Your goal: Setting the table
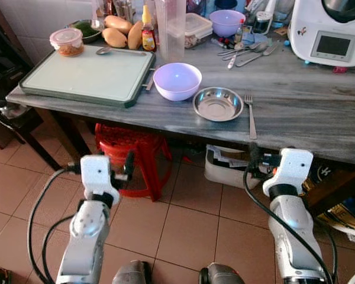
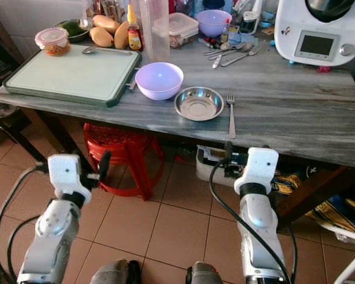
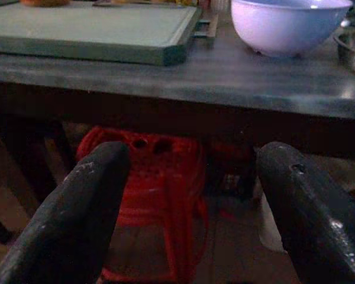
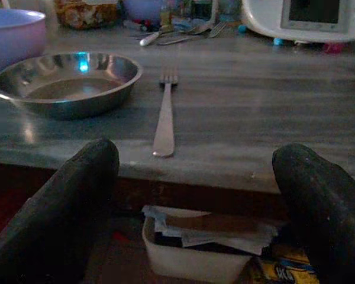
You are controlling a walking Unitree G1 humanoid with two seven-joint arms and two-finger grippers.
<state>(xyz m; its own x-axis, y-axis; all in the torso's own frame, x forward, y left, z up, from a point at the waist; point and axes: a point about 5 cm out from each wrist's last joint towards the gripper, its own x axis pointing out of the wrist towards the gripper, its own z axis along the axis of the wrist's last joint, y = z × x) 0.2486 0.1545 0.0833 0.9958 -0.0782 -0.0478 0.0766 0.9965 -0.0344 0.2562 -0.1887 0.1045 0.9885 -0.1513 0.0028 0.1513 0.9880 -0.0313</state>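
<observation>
Facing the worktop (image 1: 296, 112), both hands, left hand (image 3: 183, 207) and right hand (image 4: 195, 201), hang empty, fingers apart. Bowl (image 1: 218, 103) and fork (image 1: 250, 116) are placed; next likely calls for fetching a spoon (image 1: 232, 58).

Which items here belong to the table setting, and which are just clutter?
Setting: purple bowl, steel dish, fork, spare cutlery.
Clutter: cutting board, mangoes, sauce bottle, kitchen machine, red stool.
</observation>
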